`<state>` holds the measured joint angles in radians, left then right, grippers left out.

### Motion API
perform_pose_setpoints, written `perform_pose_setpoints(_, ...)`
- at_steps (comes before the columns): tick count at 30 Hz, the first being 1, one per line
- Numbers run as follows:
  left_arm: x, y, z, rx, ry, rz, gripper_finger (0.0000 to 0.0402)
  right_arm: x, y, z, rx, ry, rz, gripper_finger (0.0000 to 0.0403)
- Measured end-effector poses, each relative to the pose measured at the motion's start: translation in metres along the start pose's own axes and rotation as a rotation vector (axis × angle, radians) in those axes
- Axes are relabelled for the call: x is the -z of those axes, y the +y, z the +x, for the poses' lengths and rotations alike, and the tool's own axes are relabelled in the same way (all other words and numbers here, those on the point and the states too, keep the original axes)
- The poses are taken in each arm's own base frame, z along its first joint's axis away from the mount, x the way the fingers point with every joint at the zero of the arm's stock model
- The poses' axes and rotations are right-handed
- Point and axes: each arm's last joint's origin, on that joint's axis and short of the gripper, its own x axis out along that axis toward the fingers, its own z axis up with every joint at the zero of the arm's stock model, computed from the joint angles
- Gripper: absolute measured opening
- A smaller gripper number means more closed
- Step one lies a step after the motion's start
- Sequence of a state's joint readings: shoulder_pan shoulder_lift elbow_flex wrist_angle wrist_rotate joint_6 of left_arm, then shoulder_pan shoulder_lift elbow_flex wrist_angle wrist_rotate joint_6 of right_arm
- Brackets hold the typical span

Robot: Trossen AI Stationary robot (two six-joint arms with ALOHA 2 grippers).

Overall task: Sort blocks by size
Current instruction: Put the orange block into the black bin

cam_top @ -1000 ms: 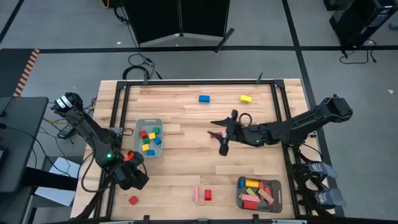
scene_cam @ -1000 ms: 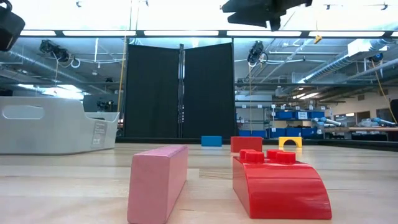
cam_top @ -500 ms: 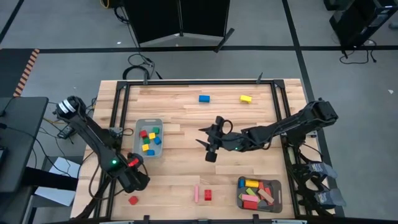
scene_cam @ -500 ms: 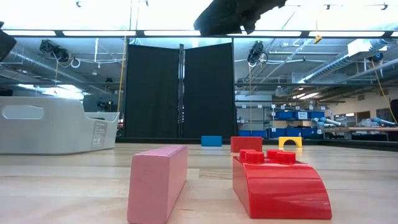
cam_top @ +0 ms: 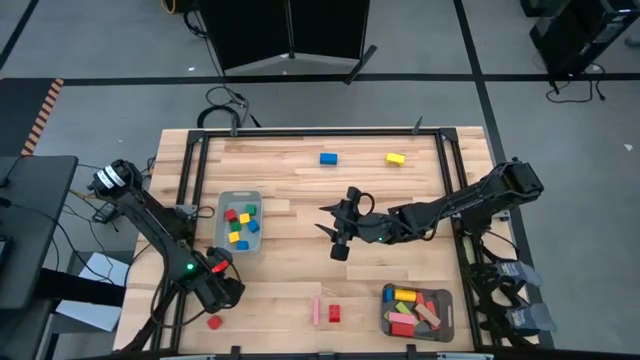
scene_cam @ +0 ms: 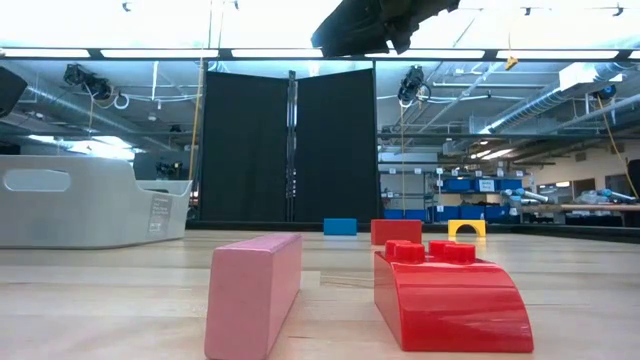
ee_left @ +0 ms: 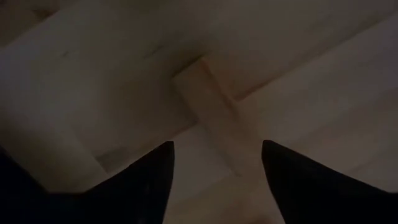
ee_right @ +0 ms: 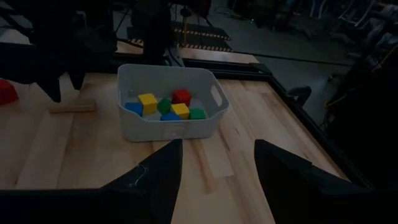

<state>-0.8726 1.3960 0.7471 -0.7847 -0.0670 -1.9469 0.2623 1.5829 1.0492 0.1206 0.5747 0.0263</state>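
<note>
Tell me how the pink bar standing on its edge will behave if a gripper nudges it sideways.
The pink bar stands tall on a narrow edge, so a sideways nudge would probably topple it. It looks like stiff painted wood, likely light. Its flat faces mean it shouldn't roll.

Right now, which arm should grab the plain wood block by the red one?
Left. The left gripper hangs right over the plain wood block, with its fingers open on either side. The right gripper is out at mid-table, well away from it.
</note>
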Motion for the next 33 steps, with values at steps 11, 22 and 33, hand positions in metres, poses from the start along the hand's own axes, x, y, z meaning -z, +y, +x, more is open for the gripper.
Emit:
perform_pose_setpoints(11, -0.001, -0.001, 0.000, 0.016, -0.024, 0.034, 0.0302, 0.002, 0.000, 0.000, -0.005, 0.021, -0.024, 0.0211)
perform_pose_setpoints(22, 0.003, -0.023, -0.032, 0.131, -0.216, 0.254, 0.0291, 0.012, 0.006, -0.007, -0.091, 0.119, -0.146, 0.0213)
perform_pose_setpoints(33, -0.005, -0.039, -0.099, 0.125, -0.943, 0.560, 0.0269, 0.006, 0.020, -0.016, -0.080, 0.045, -0.146, 0.0213)
